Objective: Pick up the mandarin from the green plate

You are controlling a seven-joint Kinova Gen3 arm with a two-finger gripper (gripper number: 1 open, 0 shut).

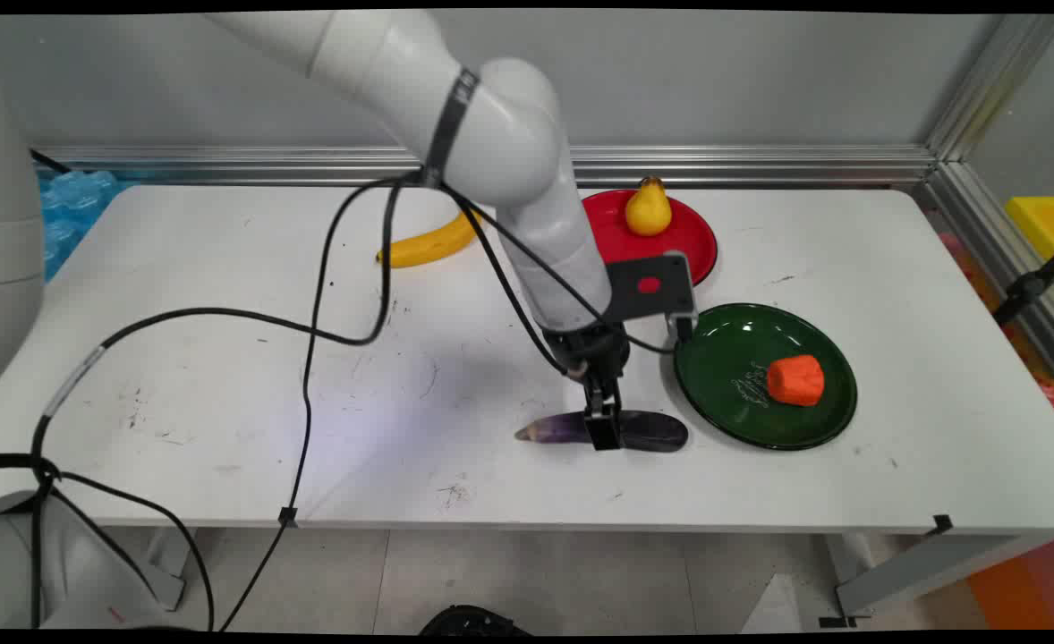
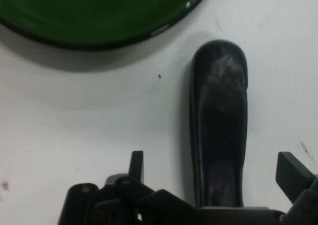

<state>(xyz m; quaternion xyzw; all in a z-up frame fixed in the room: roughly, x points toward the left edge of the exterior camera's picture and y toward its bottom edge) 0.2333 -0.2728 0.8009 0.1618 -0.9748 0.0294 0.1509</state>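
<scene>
A dark purple eggplant lies flat on the white table near the front edge, just left of a green plate. My gripper is lowered over the eggplant's middle. In the hand view the eggplant runs up between the two fingers, and my gripper is open. A gap shows on each side between the fingertips and the eggplant. The green plate's rim curves across the top of that view. An orange chunk of carrot sits on the green plate.
A red plate with a yellow pear on it stands behind the green plate. A banana lies at the back, left of the arm. Black cables hang over the table's left half.
</scene>
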